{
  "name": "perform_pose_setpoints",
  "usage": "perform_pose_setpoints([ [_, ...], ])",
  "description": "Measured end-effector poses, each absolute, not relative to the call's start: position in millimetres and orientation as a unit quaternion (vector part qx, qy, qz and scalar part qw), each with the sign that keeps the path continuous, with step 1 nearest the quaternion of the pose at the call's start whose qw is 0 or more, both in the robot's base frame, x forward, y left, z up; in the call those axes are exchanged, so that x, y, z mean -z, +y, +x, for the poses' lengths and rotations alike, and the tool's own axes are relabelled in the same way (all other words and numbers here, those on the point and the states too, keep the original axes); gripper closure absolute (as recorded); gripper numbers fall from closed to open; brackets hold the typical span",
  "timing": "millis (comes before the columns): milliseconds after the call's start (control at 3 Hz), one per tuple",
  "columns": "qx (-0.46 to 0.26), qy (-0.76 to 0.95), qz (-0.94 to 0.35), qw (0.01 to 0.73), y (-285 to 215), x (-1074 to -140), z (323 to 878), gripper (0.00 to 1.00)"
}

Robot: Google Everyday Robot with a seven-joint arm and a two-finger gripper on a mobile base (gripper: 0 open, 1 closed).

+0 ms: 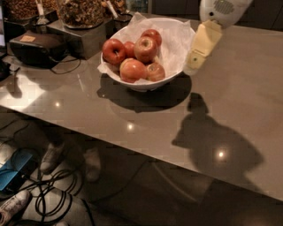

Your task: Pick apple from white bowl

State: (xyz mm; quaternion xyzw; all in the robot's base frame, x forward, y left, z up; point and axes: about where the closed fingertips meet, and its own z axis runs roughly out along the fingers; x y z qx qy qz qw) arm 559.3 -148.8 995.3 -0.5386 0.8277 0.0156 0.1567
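Observation:
The white bowl (140, 84), lined with crinkled white paper, stands on the grey table at the upper middle of the camera view. It holds several apples. The apple (146, 47), red-orange with a yellowish patch at its stem dimple, lies in the middle of the pile. A darker red apple (114, 50) is to its left and a larger orange-pink apple (132, 69) is in front of it. My gripper (194, 62), cream-coloured below a white arm head (221, 9), hangs just beside the bowl's right rim, above the table and apart from the apples.
A black device (35, 46) with a cable lies at the table's left. Snack containers (82, 12) on a metal box stand behind the bowl. The table's front edge (132, 154) runs diagonally. Below it are floor cables (53, 198) and shoes (52, 156).

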Motion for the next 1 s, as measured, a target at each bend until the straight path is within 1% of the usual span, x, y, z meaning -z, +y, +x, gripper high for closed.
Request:
perform_pose_setpoints([
  [333, -0.014, 0.826, -0.535, 0.175, -141.1, -1001.1, 568.4, 0.0],
  [667, -0.027, 0.828, -0.527, 0.189, -136.2, -1003.0, 572.1, 0.0],
  [1000, -0.059, 0.834, -0.512, 0.198, -90.6, -1021.0, 572.5, 0.0],
])
